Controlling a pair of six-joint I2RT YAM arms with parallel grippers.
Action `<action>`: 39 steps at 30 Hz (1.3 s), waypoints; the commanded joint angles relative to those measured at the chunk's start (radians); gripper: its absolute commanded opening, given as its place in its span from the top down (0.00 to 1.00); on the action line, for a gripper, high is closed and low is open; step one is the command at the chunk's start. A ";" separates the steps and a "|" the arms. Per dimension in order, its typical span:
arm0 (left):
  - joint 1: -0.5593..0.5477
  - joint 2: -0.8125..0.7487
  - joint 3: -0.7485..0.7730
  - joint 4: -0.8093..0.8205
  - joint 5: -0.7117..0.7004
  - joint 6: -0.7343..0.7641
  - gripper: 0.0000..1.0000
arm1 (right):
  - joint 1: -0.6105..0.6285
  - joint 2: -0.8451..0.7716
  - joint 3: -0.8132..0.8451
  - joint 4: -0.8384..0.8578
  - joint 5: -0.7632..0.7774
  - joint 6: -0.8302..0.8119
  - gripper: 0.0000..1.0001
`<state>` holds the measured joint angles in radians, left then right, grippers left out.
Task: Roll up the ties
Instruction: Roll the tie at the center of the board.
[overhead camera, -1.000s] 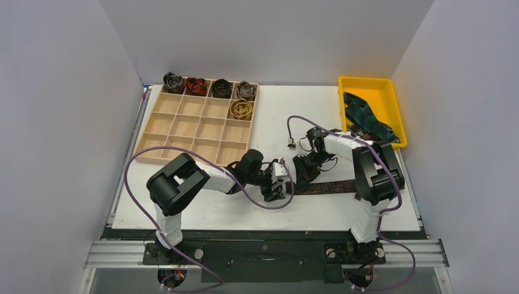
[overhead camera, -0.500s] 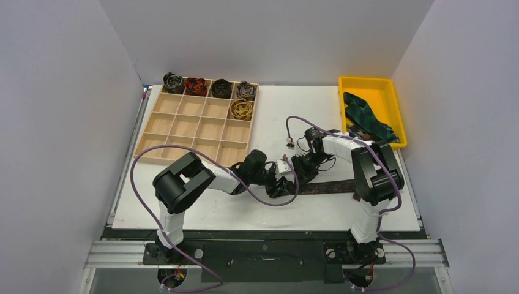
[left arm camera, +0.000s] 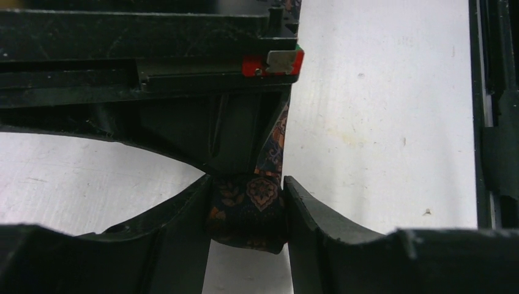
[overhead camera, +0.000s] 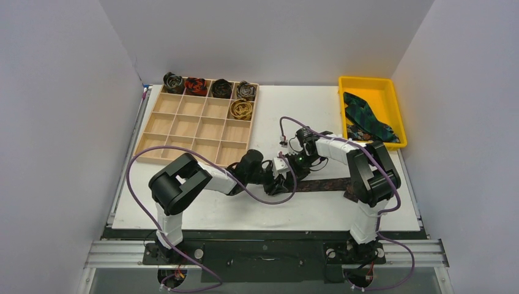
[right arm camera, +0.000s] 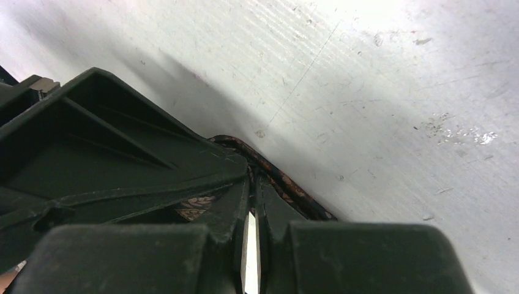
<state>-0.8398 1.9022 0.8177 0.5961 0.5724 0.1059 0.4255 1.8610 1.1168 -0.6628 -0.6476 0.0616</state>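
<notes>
Leaning low inward, left jaws pinching tie roll (left arm camera: 248, 211).

Two arms (overhead camera: 208, 177) — white shells, black joints, purple cables (overhead camera: 127, 177).

No text, label, brand, number or sign can be read in any view. Only ornamental motifs, not lettering, are seen on the dark patterned fabric tie (left arm camera: 248, 211), and nothing legible is borne by the small red-and-silver tab (left arm camera: 273, 63).

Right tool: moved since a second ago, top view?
Yes. The right tool has shifted left along the dark tie, toward the wooden tray and away from the yellow bin.
</notes>
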 commanded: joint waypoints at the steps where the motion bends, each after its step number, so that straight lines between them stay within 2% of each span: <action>1: -0.011 0.041 0.018 0.083 0.023 -0.013 0.61 | 0.008 0.032 -0.004 0.175 0.061 0.027 1.00; 4: -0.011 0.067 -0.002 0.047 -0.006 0.036 0.65 | 0.005 0.020 -0.013 0.187 0.031 0.035 1.00; 7: -0.001 0.068 -0.037 0.021 -0.007 0.095 0.63 | 0.001 0.002 -0.030 0.204 0.018 0.038 1.00; 10: 0.026 0.023 -0.101 0.078 0.006 0.065 0.37 | 0.002 0.015 -0.019 0.176 0.037 0.017 1.00; 11: 0.044 0.013 -0.112 0.107 0.017 0.036 0.31 | 0.002 0.024 -0.010 0.156 0.046 0.010 1.00; 15: 0.061 -0.028 -0.147 0.127 0.038 0.042 0.29 | 0.005 0.027 0.006 0.123 0.084 -0.009 1.00; 17: 0.062 -0.025 -0.147 0.138 0.038 0.048 0.31 | 0.007 0.026 0.013 0.112 0.091 -0.019 1.00; 19: 0.060 -0.017 -0.137 0.152 0.036 0.037 0.37 | 0.007 0.032 0.019 0.103 0.094 -0.025 1.00; 22: 0.048 -0.009 -0.107 0.181 0.038 -0.003 0.53 | 0.009 0.041 0.026 0.096 0.095 -0.027 1.00; 24: 0.036 -0.007 -0.076 0.189 0.038 -0.023 0.57 | 0.012 0.045 0.029 0.096 0.088 -0.030 1.00; 31: -0.003 0.042 -0.001 0.227 0.018 -0.029 0.58 | 0.022 0.063 0.043 0.107 0.040 -0.037 1.00; 35: -0.004 0.080 -0.002 0.200 0.014 0.022 0.66 | 0.023 0.069 0.053 0.100 0.029 -0.050 1.00; 39: -0.003 0.093 -0.027 0.140 0.014 0.079 0.68 | 0.022 0.070 0.061 0.096 -0.002 -0.054 1.00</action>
<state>-0.8116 1.9617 0.7815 0.7605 0.5457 0.1215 0.4320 1.8927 1.1599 -0.6399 -0.6544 0.0452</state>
